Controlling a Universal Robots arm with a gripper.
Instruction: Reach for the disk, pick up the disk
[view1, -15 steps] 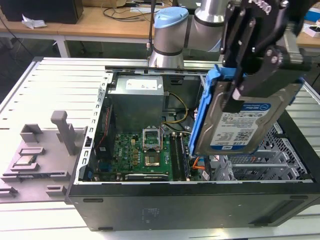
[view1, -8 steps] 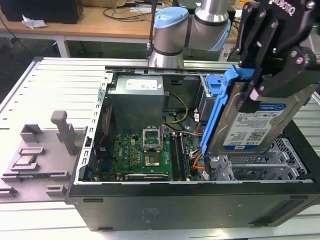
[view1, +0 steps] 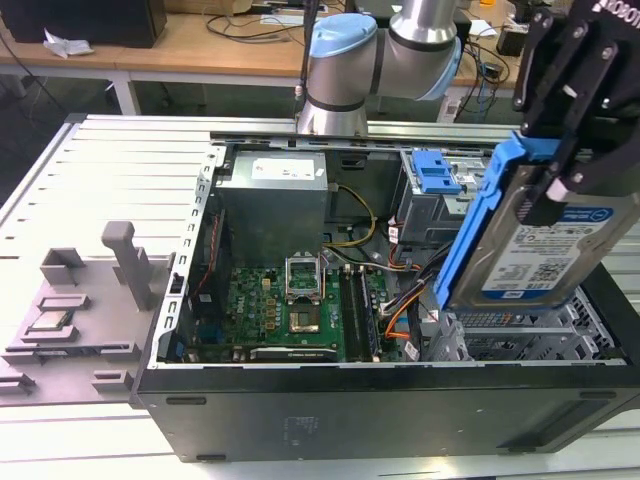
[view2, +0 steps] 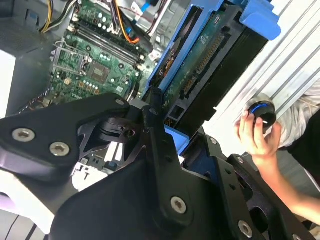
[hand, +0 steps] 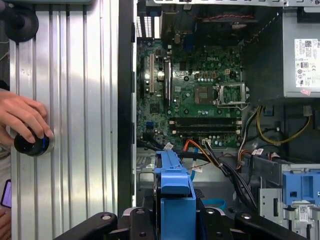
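Above the open computer case (view1: 380, 400), the gripper (view1: 565, 150) holds the disk (view1: 540, 240) clear of the chassis, its jaws closed on the blue-bracketed edges. The disk hangs tilted over the drive cage end of the case, label facing the exterior camera. Inside the case lie the green motherboard (view1: 290, 310), the grey power supply (view1: 275, 205) and orange and yellow cables. The case rests on a ribbed aluminium table (view1: 110, 170). Beside the case on that table stands a grey fixture (view1: 85, 300) carrying a small square chip (view1: 50, 322). Behind the case are wooden desks (view1: 190, 45) with cables. In the first wrist view, a person's hand (hand: 22, 117) rests on a round black knob (hand: 31, 144) beside the case.
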